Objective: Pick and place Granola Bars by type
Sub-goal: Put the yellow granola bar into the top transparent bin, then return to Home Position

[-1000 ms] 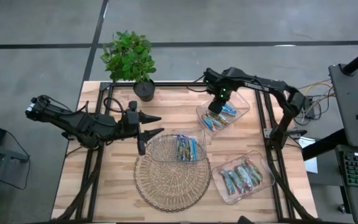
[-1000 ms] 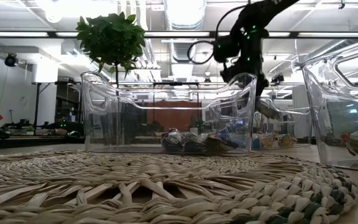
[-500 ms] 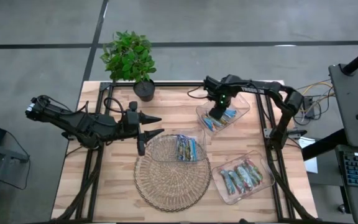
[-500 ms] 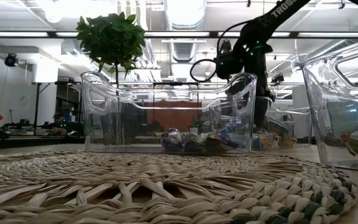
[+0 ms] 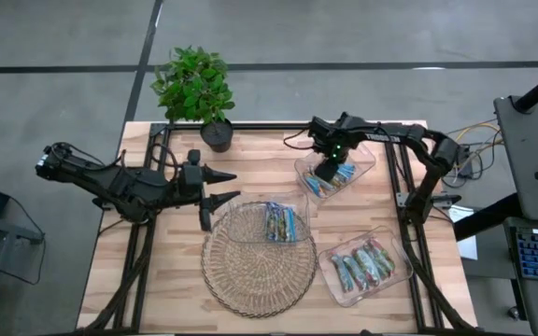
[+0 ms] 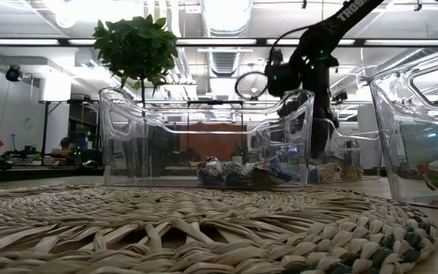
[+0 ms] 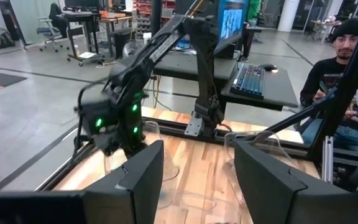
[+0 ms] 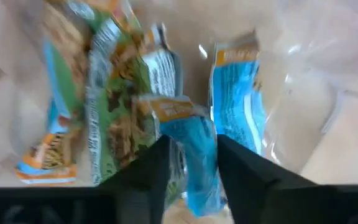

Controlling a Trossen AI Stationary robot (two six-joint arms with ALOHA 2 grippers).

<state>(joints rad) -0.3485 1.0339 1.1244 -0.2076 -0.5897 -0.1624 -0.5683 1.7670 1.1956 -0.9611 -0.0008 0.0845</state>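
1. Looking straight down, the right gripper (image 5: 326, 171) is dipped into the clear tray (image 5: 362, 166) at about two o'clock on the table, right over its blue and green Granola Bars (image 5: 341, 174). A second tray (image 5: 304, 210) at the centre, on the wicker mat (image 5: 250, 275), holds more bars, and a third tray (image 5: 395, 276) at four o'clock holds green-and-tan ones. The left gripper (image 5: 220, 187) hangs at nine o'clock, its fingers spread wide and holding nothing, beside the potted plant (image 5: 194, 89).
2. At table height, the right arm (image 6: 310, 68) drops behind the centre tray (image 6: 128, 137), where bars lie heaped.
3. From the left wrist, the wide-set fingers (image 7: 145, 177) frame bare table and part of a clear tray.
4. From the right wrist, the narrow-set fingers (image 8: 151, 171) straddle a blue bar (image 8: 194, 155); whether they grip it I cannot tell. A green bar (image 8: 114, 99) lies just beside.
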